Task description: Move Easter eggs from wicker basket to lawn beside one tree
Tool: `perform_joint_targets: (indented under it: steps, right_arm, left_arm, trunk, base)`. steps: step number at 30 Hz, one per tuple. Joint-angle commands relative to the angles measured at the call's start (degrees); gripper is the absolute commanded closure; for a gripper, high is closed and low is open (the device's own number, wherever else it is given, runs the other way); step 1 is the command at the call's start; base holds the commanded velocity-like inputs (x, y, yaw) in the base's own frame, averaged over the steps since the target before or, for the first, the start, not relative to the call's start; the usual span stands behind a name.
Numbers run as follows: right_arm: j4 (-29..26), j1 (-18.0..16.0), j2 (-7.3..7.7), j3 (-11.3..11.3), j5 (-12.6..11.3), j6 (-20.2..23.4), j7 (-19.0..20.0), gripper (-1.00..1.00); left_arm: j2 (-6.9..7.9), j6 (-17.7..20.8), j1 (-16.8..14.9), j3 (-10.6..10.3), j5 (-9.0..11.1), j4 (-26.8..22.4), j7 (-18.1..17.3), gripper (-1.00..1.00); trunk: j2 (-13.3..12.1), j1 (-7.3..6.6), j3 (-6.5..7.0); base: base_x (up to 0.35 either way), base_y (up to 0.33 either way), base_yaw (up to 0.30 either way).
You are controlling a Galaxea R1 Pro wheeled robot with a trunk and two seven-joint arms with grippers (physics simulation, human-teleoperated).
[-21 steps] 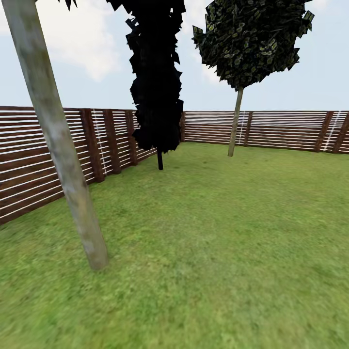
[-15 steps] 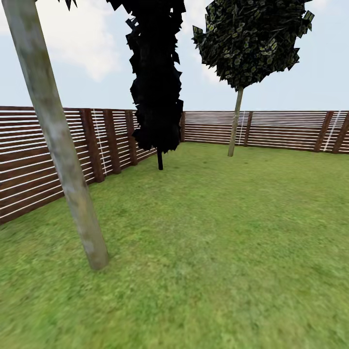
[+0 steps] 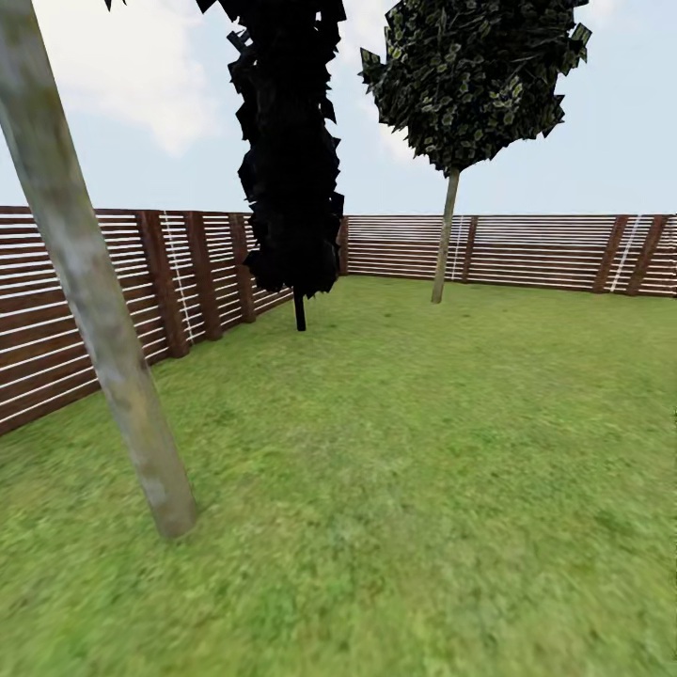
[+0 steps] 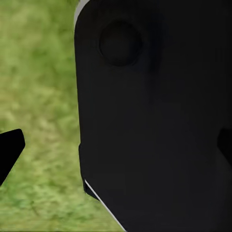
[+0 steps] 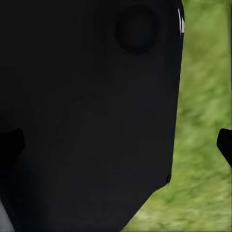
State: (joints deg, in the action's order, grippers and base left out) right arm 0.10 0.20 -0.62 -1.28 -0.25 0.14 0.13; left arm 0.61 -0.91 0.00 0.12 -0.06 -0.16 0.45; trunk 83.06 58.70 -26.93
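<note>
The lawn [image 3: 404, 470] spreads ahead of me in the fenced garden. A tree [image 3: 94, 310] with a thick, pale mottled, leaning trunk rises from the grass close by at the left. A second pale-trunked tree [image 3: 444, 244] with dark leaves stands far back near the fence. The Easter eggs and the wicker basket are out of view. In the left wrist view my left gripper [image 4: 118, 150] is open over grass, fingertips [image 4: 10, 147] far apart, with nothing between them. My right gripper [image 5: 118, 142] is likewise open and holds nothing, one of its fingertips [image 5: 225, 145] showing at the frame's edge.
A brown slat fence [image 3: 56, 329] runs along the left and across the back [image 3: 545, 249]. A narrow black-foliaged tree [image 3: 287, 160] stands near the fence corner. Dark parts of my own body [image 4: 154, 116] sit in front of both wrist cameras.
The whole head view has shifted a little to the left and the near trunk stands closer to the picture's edge: the camera has moved. Nothing in the garden has moved.
</note>
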Motion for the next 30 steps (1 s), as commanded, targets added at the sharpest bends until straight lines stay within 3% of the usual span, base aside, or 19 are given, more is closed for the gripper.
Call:
perform_joint_targets:
  steps: [1, 16, 30]
  right_arm:
    - [-0.04, 0.00, 0.00, -1.02, -0.02, -0.01, 0.02, -1.00]
    - [-0.01, -0.02, -0.05, -1.65, -0.01, -0.05, 0.04, -1.00]
    - [0.06, -0.01, 0.00, -1.63, -0.01, -0.05, 0.05, -1.00]
  left_arm:
    - [0.00, -3.46, 0.00, -0.01, 0.00, -0.01, 0.08, -1.00]
    - [0.01, -3.81, 0.00, -1.81, 0.05, -0.01, 0.16, -1.00]
    - [0.01, -4.83, 0.01, -1.97, 0.06, -0.01, 0.16, -1.00]
  trunk:
    - [0.02, 0.03, -0.04]
    - [0.02, 0.03, -0.06]
    - [0.02, 0.03, -0.06]
  base:
    - [0.313, -0.064, -0.053]
    - [0.321, -0.054, -0.076]
    - [0.321, -0.051, -0.256]
